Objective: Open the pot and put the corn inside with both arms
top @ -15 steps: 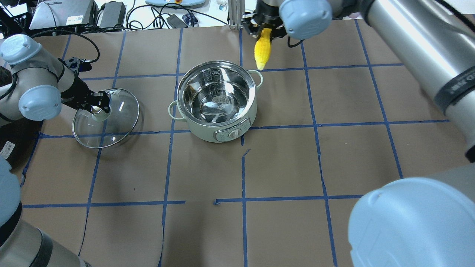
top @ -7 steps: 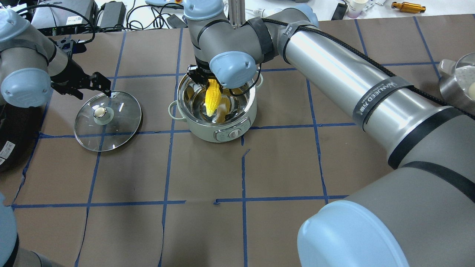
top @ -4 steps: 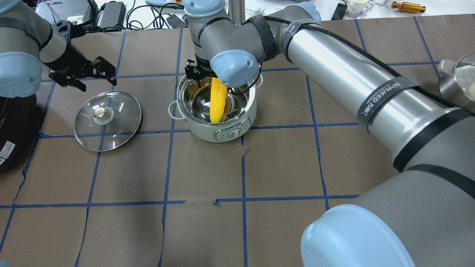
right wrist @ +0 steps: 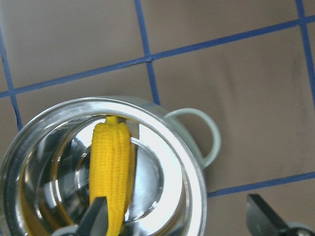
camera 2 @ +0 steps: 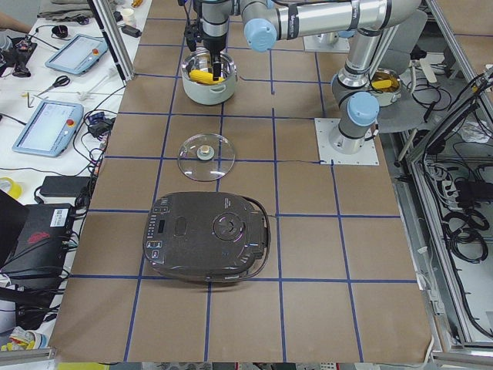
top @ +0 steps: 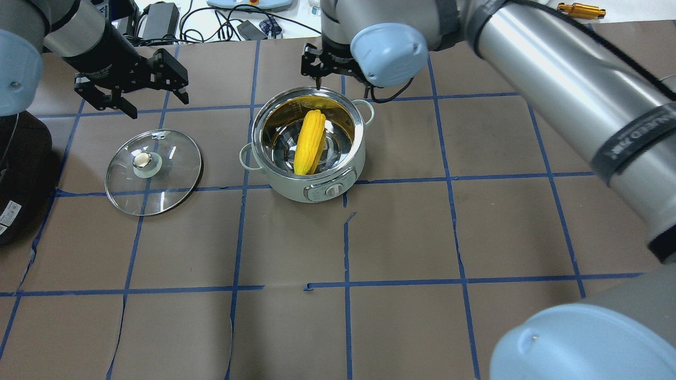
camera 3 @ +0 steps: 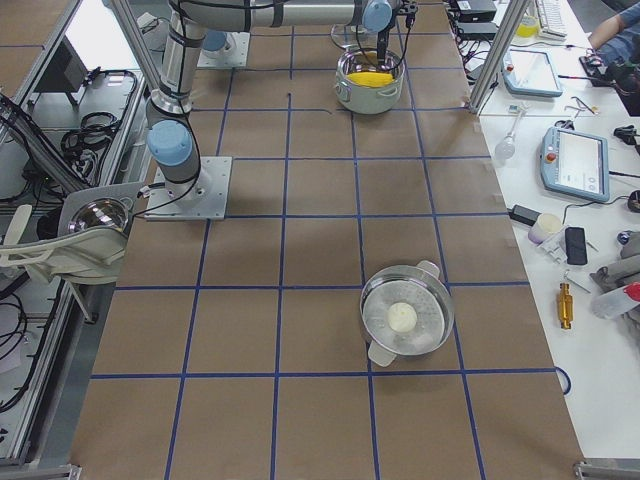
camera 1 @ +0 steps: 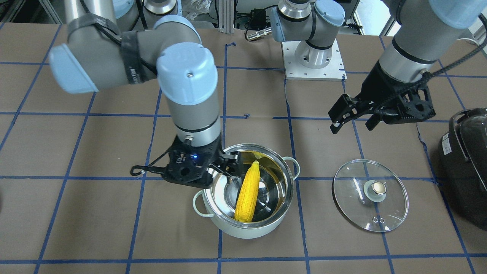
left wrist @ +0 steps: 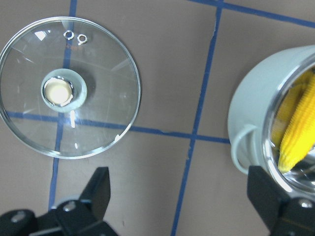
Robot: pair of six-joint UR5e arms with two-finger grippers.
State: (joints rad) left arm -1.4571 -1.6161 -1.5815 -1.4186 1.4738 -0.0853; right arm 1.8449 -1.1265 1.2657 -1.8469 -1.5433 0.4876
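Note:
The mint-green pot [top: 288,184] stands open at the middle of the table. The yellow corn [top: 310,141] lies slanted inside it, its base on the steel bottom and its tip against the far wall; it also shows in the front view [camera 1: 247,192]. My right gripper [camera 1: 233,166] is open and empty, just above the pot's far rim. The glass lid [top: 163,179] lies flat on the table left of the pot, knob up. My left gripper [top: 157,105] is open and empty, raised above the table beyond the lid. The left wrist view shows the lid [left wrist: 98,98] and the pot [left wrist: 251,113].
A large black appliance [camera 1: 468,167] sits at the table's left end, close to the lid. A steel pan with a white ball [camera 3: 405,315] stands far off on the right side. Cables and devices line the far edge [top: 158,21].
My right gripper carried the corn over the pot, lowered it in, let it go and drew back to the far rim. My left gripper let go of the lid's knob and rose away.

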